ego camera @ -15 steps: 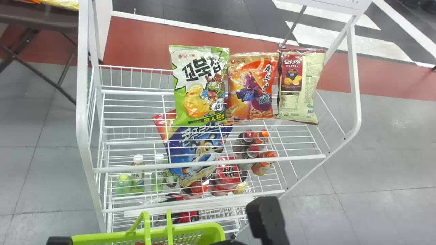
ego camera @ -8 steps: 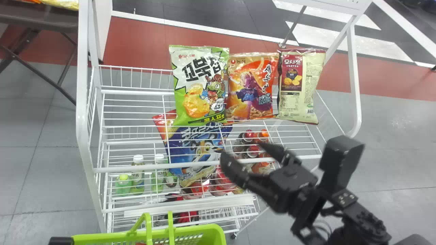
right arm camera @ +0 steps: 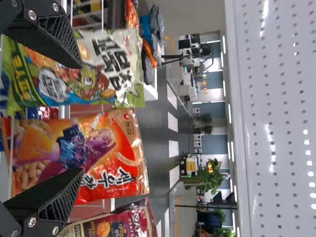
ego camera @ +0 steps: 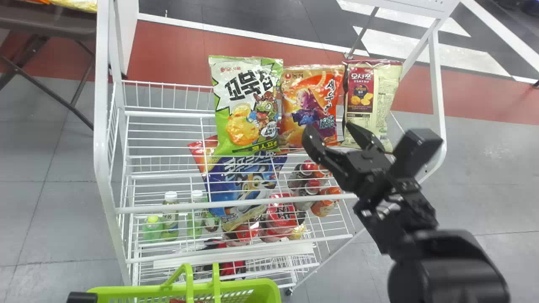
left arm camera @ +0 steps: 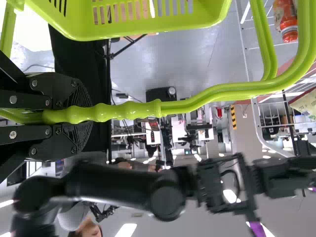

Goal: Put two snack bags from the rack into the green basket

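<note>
My right gripper is open before the orange snack bag and the cream-and-red bag on the white rack. Left of them stands the green snack bag. In the right wrist view, nothing is between the fingers of my right gripper; the orange bag and green bag stand beyond them. My left gripper is at the bottom left edge beside the green basket. In the left wrist view, my left gripper is shut on the basket's handle.
A blue snack bag lies on the shelf below, with bottles and cans lower in the rack. The rack's white front rail crosses before the upper shelf, and its right post stands by the right arm.
My right gripper has come up from the bottom edge, swung out to the right, and risen to the bags on the upper shelf. The basket has shifted slightly.
</note>
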Tool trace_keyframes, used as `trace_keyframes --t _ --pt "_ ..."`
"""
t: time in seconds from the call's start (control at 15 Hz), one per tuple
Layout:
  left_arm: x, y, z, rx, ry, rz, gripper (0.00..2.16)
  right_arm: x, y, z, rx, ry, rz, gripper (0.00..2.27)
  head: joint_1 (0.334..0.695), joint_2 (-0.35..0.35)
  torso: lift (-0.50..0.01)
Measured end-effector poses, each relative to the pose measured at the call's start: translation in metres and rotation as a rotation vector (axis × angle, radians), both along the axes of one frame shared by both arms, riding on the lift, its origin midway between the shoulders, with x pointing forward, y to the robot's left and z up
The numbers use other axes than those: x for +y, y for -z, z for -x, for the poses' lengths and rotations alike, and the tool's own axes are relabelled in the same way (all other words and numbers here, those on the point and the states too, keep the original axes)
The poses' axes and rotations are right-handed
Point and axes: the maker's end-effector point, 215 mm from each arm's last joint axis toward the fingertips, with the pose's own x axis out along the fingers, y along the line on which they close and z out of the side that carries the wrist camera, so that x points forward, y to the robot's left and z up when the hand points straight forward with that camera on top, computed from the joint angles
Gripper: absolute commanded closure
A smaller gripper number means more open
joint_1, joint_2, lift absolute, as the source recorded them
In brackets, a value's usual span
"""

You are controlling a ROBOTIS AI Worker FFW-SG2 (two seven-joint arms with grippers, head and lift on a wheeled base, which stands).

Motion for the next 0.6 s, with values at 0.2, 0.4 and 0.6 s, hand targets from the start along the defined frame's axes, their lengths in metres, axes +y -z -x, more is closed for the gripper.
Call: trace_keyframes --t 0.2,0.4,0.6 --pt "0.002 0.003 0.000 0.004 0.000 -0.006 1.47 -0.016 0.016 -0.044 0.038 0.034 0.051 0.06 0.695 -0.350 -0.006" --pt "0.006 0.005 -0.002 0.007 -0.006 -0.010 1.47 -0.030 0.031 -0.069 0.073 0.061 0.063 0.06 0.695 -0.350 -0.006" --pt "0.007 0.007 -0.006 0.007 -0.009 -0.013 1.47 -0.034 0.045 -0.087 0.105 0.062 0.093 0.06 0.695 -0.350 -0.006"
